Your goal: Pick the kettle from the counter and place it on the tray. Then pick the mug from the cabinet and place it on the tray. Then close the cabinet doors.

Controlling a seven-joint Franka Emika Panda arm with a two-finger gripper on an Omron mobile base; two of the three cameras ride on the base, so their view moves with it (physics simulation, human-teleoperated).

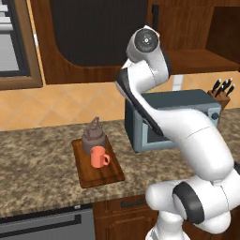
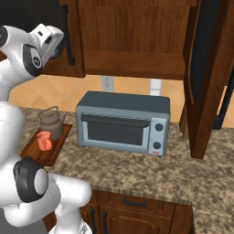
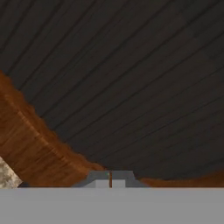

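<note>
With narrow, empty jaws pressed flat to the left dark-brown mesh-panelled wooden cabinet door, push steadily; right door stands open.

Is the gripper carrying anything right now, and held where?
Nothing is held. The gripper is shut, fingertips together, close against the cabinet door. The kettle and mug sit on the tray.
</note>
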